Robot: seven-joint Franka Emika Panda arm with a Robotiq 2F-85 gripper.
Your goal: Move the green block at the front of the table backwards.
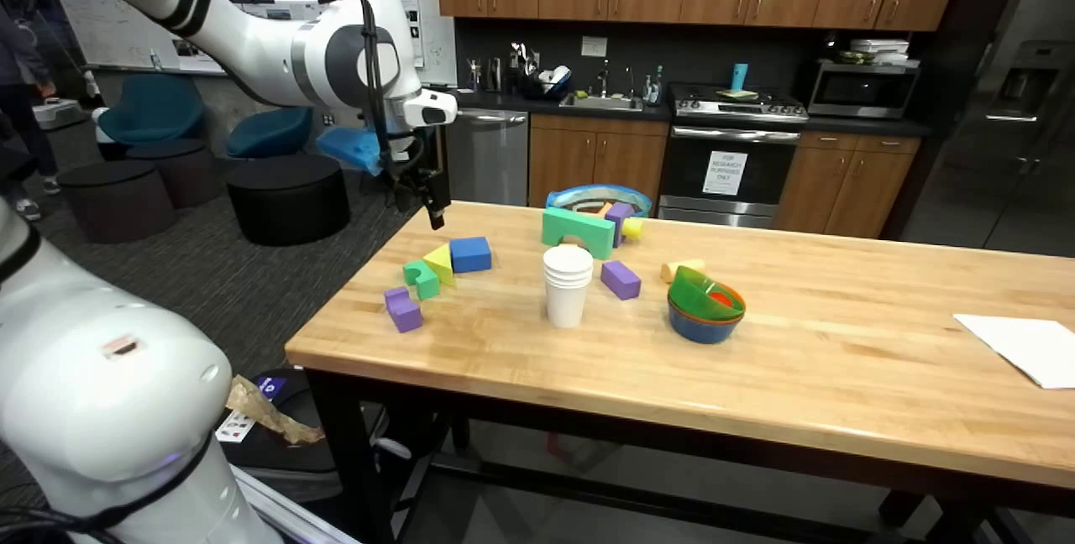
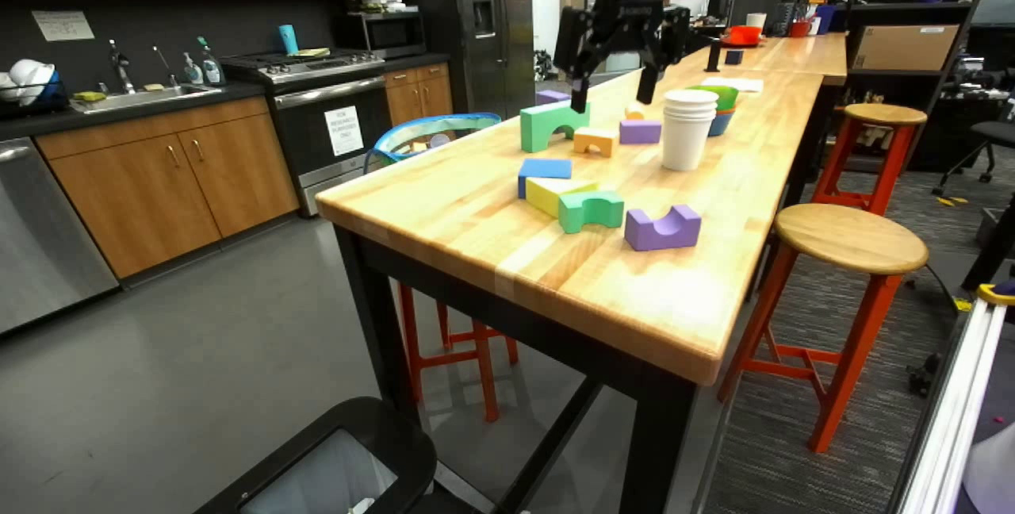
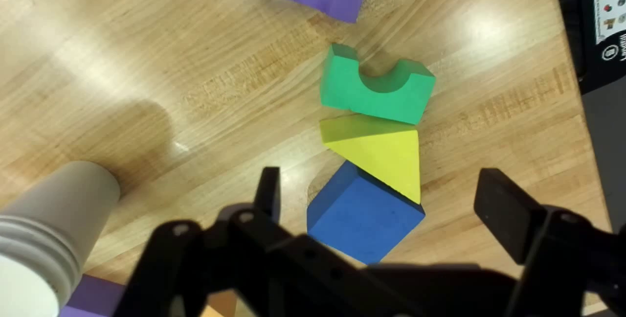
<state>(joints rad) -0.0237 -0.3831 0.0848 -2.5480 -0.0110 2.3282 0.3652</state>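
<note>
The green block [image 1: 422, 279] is small with a rounded notch. It lies on the light-brown wooden table [image 1: 798, 376] near its end, and shows in both exterior views [image 2: 591, 214]. In the wrist view, the green block [image 3: 376, 101] touches a lime-yellow triangular block [image 3: 393, 155], which lies against a blue block [image 3: 367, 224]. My gripper [image 3: 379, 185] is open and empty, its fingers spread on either side of the blue block as seen from above. In an exterior view the gripper [image 2: 612, 93] hangs clearly above the tabletop. The green block lies beyond the fingertips in the wrist view.
A notched purple block [image 1: 405, 311] lies beside the green block. Stacked white cups [image 1: 567, 288] stand mid-table. Behind are a large green arch [image 1: 578, 229], an orange arch [image 2: 595, 141] and another purple block [image 1: 621, 280]. Nested bowls [image 1: 704, 327] stand farther along.
</note>
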